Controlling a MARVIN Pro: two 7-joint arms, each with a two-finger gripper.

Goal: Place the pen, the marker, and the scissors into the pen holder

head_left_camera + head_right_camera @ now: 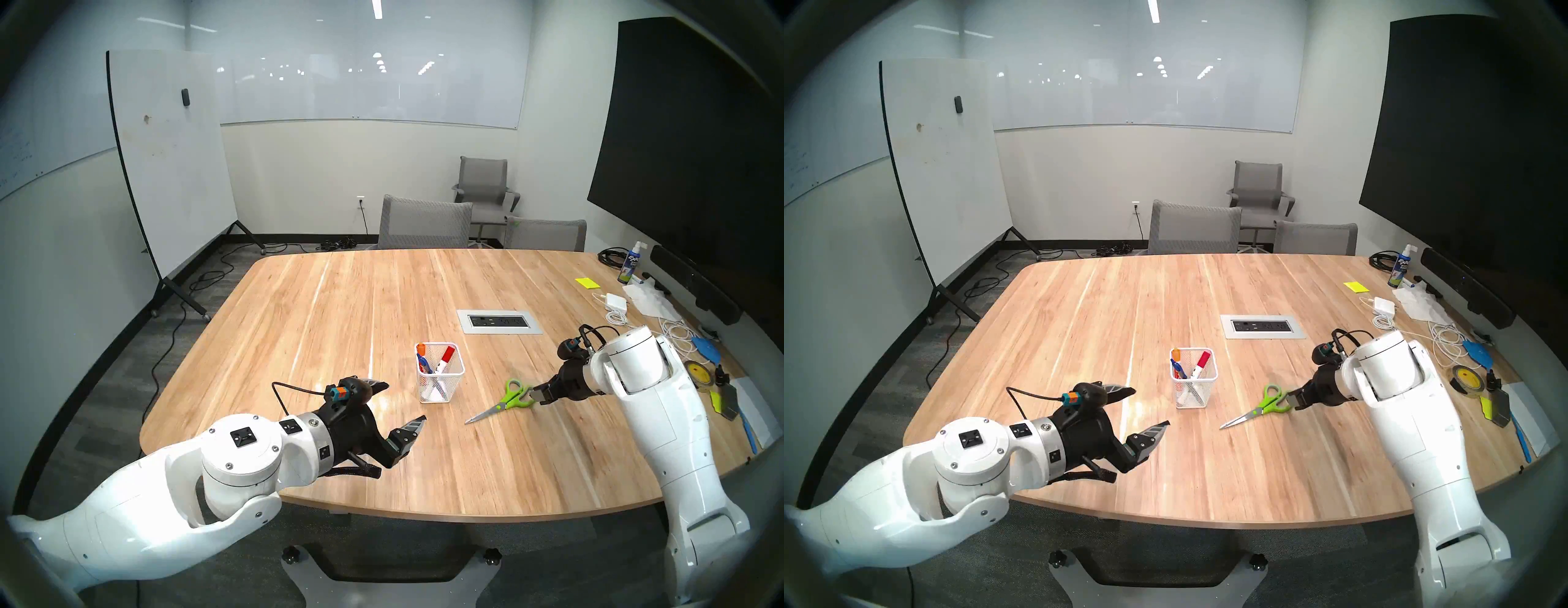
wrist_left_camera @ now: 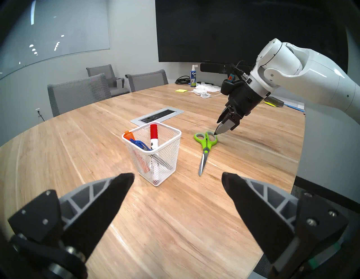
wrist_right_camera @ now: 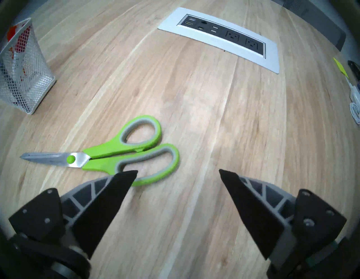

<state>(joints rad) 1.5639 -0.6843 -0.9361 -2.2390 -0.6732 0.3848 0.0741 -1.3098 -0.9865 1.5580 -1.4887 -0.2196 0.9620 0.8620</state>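
Scissors (image 3: pixel 109 155) lie flat on the tabletop (image 1: pixel 339 305), blades shut, tips toward my side, lime loops away; pen holder (image 1: pixel 441 373) stands upright just to their left, apart from them; inside it I see a red-capped marker (image 1: pixel 446 358), an orange-capped marker (image 1: pixel 421 349) and the blue pen (image 1: pixel 424 366), all leaning. My right hand (image 3: pixel 178 172) hovers over the near handle loop, fingers spread wide, gripping nothing; whether a fingertip touches the loop I cannot tell. My left hand (image 2: pixel 178 178) is likewise spread and empty, above the tabletop short of the holder.
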